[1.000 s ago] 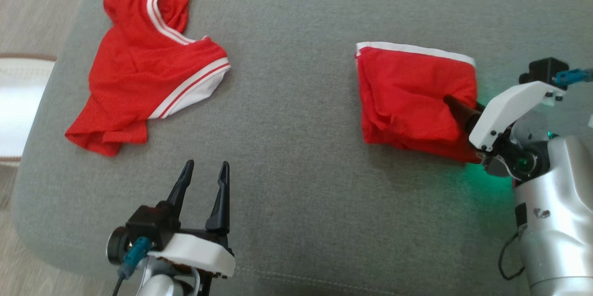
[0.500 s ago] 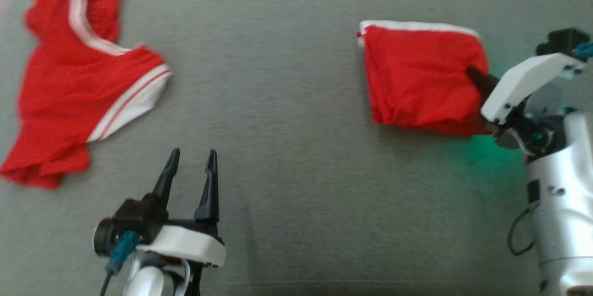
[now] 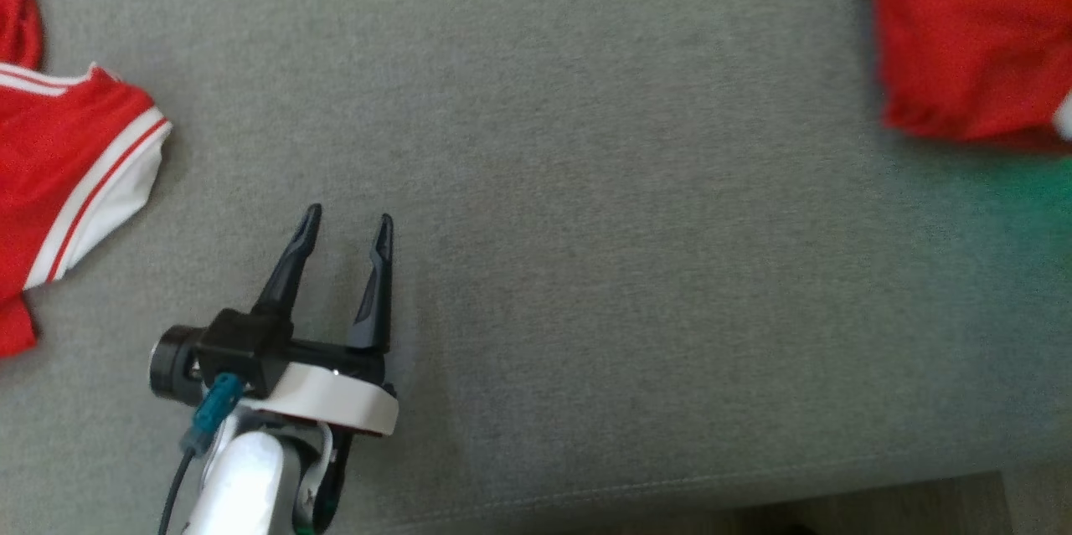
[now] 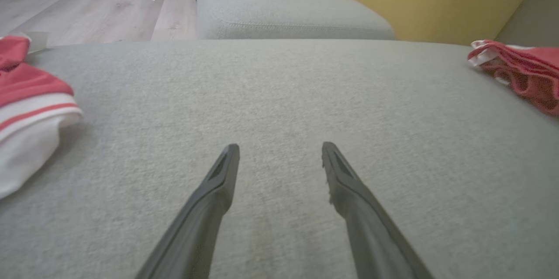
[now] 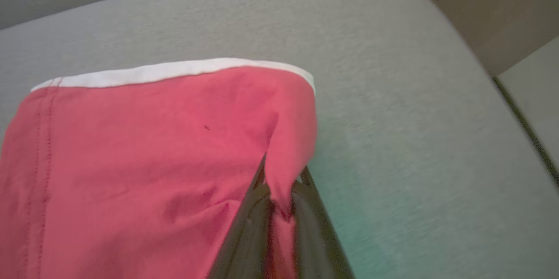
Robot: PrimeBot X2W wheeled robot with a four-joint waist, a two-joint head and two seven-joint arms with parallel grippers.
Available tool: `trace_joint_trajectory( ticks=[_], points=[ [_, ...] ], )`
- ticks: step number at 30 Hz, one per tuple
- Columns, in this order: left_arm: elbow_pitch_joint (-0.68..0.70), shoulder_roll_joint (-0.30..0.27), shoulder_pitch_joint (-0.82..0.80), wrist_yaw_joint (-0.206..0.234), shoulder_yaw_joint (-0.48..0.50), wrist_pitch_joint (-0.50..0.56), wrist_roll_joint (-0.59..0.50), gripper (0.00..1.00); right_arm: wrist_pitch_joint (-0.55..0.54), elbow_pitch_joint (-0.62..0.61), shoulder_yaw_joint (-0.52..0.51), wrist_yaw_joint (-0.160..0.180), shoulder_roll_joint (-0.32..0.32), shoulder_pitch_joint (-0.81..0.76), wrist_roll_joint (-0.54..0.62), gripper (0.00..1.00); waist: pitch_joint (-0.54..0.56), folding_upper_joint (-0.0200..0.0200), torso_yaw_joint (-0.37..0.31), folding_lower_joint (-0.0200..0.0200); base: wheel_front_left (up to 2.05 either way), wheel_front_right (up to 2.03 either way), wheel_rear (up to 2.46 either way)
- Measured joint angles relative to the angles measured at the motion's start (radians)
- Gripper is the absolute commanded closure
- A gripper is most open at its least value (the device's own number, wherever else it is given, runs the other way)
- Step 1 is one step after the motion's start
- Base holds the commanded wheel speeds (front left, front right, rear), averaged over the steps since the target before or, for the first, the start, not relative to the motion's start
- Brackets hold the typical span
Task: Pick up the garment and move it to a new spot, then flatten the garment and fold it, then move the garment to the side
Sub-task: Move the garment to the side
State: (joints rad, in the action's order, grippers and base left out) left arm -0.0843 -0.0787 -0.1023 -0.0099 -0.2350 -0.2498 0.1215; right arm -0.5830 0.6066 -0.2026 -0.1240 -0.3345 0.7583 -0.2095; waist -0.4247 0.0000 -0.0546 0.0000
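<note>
Head view: at far left, a crumpled red mesh jersey with white striped trim (image 3: 67,175) lies loose on the wide grey fabric sofa cushion (image 3: 586,141). Just right of it the left pincer (image 3: 348,214) is poised over bare upholstery, its two dark fingers apart and empty. At the upper right edge sits the folded red cloth garment with a white hem band (image 3: 963,41). The whole picture has slid since a second ago, which is a turn of the camera, but the folded garment has also moved right, away from the jersey. The real change is at the right pincer (image 5: 283,174). A second ago one finger lay across the folded garment's near corner. Now, in the right wrist view, the fingers are clamped together on a pinch of that corner, and the fabric puckers up between them while the rest lies flat on the cushion. On this evidence the folding looks finished and the last step, moving the bundle aside, appears under way; a one-corner hold could let the folds spill open. No brand, label or lettering is legible on either garment.
</note>
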Motion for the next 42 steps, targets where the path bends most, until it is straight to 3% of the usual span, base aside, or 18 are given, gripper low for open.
trace_joint_trajectory(
  ticks=[4, 6, 10, 15, 16, 18, 25, 31, 38, 42],
  points=[
    [0.005, -0.010, 0.000, 0.001, 0.002, 0.000, -0.006, 0.00, 0.016, 0.021, -0.027, 0.000, -0.044, 0.054, 0.113, 1.00, -0.025, 0.0000, 0.021, 0.0000, 0.00, 0.00, 0.00],
    [0.021, -0.012, 0.002, 0.003, 0.012, 0.000, -0.005, 0.00, 0.021, 0.032, -0.029, 0.000, -0.100, 0.093, 0.225, 1.00, -0.040, 0.0000, 0.053, 0.0000, 0.00, 0.00, 0.00],
    [0.031, -0.015, 0.016, 0.010, 0.020, 0.000, -0.005, 0.00, 0.020, 0.032, -0.045, 0.000, -0.147, 0.106, 0.316, 1.00, -0.051, 0.0000, 0.082, 0.0000, 0.00, 0.00, 0.00],
    [0.041, -0.018, 0.038, 0.010, 0.023, 0.000, -0.005, 0.00, 0.020, 0.016, -0.097, 0.000, -0.170, 0.111, 0.433, 1.00, -0.059, 0.0000, 0.107, 0.0000, 0.00, 0.00, 0.00],
    [0.044, -0.018, 0.037, 0.011, 0.023, 0.000, -0.005, 0.00, 0.023, 0.014, -0.103, 0.000, -0.172, 0.110, 0.452, 0.81, -0.059, 0.0000, 0.107, 0.0000, 0.00, 0.00, 0.00],
    [0.046, -0.018, 0.037, 0.012, 0.023, 0.000, -0.004, 0.00, 0.039, 0.010, -0.124, 0.000, -0.173, 0.110, 0.478, 0.00, -0.059, 0.0000, 0.105, 0.0000, 0.00, 0.00, 0.00],
    [0.046, -0.016, 0.037, 0.020, 0.024, 0.000, -0.002, 0.00, 0.138, 0.010, -0.130, 0.000, -0.147, 0.090, 0.515, 0.00, -0.032, 0.0000, 0.079, 0.0000, 0.00, 0.00, 0.00],
    [0.035, -0.011, 0.038, 0.024, 0.030, 0.000, 0.019, 0.00, 0.328, -0.041, -0.106, 0.000, -0.075, 0.051, 0.438, 0.00, 0.042, 0.0000, 0.060, 0.0000, 0.00, 0.00, 0.00],
    [0.006, 0.011, 0.089, 0.038, 0.031, 0.000, 0.047, 0.00, 0.478, -0.256, -0.038, 0.000, -0.013, -0.171, 0.296, 0.00, 0.181, 0.0000, 0.054, 0.0000, 0.00, 0.00, 0.00],
    [-0.014, 0.019, 0.162, 0.049, 0.035, 0.000, 0.068, 0.00, 0.496, -0.476, -0.024, 0.000, 0.095, -0.413, 0.212, 0.00, 0.291, 0.0000, 0.059, 0.0000, 0.00, 0.00, 0.00]
  ],
)
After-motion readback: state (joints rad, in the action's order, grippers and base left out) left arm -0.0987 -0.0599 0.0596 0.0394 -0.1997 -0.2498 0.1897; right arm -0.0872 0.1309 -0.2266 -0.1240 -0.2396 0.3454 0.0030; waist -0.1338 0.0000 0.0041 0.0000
